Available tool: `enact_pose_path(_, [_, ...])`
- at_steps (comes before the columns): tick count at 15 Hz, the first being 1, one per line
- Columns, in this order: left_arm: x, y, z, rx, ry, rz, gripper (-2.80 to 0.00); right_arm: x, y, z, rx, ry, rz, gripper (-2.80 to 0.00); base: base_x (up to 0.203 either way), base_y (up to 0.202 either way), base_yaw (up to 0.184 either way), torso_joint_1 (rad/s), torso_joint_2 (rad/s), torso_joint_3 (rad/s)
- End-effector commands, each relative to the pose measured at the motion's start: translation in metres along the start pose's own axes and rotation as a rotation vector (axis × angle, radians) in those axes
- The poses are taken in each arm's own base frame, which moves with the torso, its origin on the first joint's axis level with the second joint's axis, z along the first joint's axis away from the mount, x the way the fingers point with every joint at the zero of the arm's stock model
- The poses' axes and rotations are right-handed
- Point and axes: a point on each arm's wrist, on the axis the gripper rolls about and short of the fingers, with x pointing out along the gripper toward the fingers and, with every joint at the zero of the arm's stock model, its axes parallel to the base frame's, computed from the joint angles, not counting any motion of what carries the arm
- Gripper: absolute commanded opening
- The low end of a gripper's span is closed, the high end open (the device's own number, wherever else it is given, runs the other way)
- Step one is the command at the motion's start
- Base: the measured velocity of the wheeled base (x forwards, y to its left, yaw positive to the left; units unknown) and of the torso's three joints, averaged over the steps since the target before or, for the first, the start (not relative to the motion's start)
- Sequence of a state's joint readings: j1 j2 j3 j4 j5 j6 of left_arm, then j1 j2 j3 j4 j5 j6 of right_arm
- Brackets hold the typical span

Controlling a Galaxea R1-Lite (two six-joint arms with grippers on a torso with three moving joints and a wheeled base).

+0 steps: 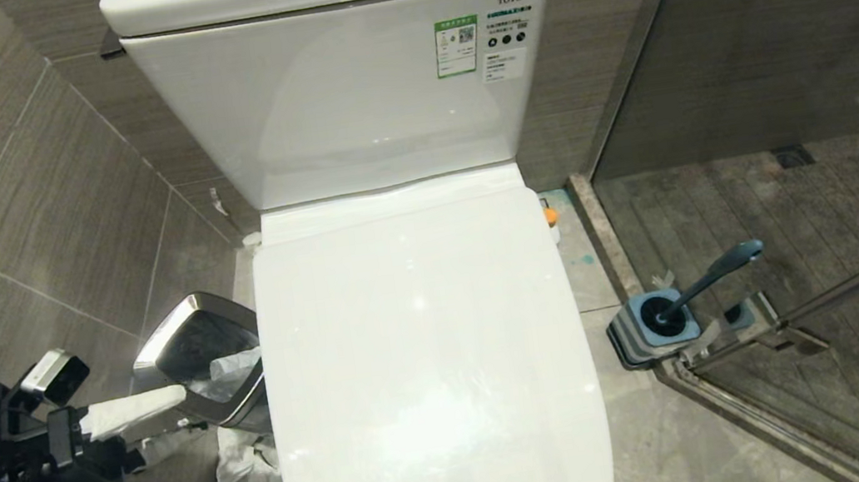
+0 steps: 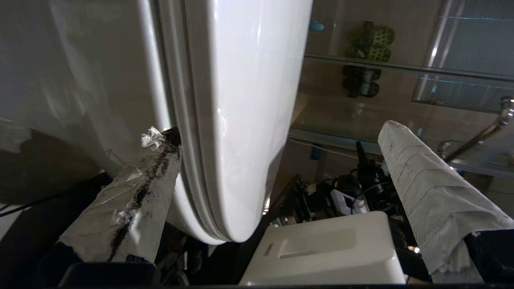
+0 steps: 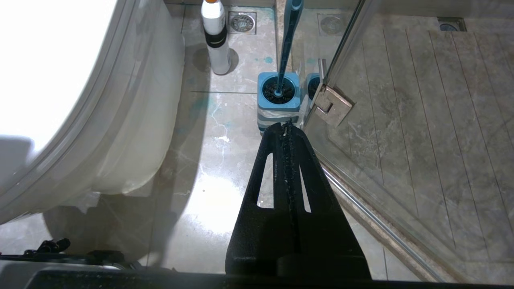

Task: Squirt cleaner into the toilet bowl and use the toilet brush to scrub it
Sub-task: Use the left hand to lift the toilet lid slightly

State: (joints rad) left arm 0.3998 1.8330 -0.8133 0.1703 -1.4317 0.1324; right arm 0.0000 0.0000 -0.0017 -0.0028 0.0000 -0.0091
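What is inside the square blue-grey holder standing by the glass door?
The toilet brush stands in the holder, its handle leaning out towards the shower. The right wrist view shows black bristles in the opening; the holder's walls hide what lies below them.

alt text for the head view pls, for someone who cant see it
A white toilet with its lid closed fills the centre. The left gripper, open and paper-wrapped, reaches in beside a silver-rimmed waste bin on the left. On the right, the toilet brush stands in its holder by a glass shower door.
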Motion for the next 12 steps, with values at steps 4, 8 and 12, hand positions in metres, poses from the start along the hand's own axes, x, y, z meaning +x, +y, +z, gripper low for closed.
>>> enact_pose_path(4, [-0.004, 0.009, -0.040, 0.114, -0.025, -0.064, 0.00, 0.000, 0.000, 0.000, -0.002, 0.000, 0.000, -2.80, 0.000, 0.000, 0.000, 0.000, 0.00, 0.000])
enact_pose_path(8, [-0.003, 0.006, -0.073, 0.225, -0.027, -0.073, 0.00, 0.000, 0.000, 0.000, -0.001, 0.000, 0.000, -2.80, 0.000, 0.000, 0.000, 0.000, 0.00, 0.000])
enact_pose_path(12, [-0.002, 0.001, -0.107, 0.266, -0.003, -0.057, 0.00, 0.000, 0.000, 0.000, -0.002, 0.000, 0.000, -2.80, 0.000, 0.000, 0.000, 0.000, 0.00, 0.000])
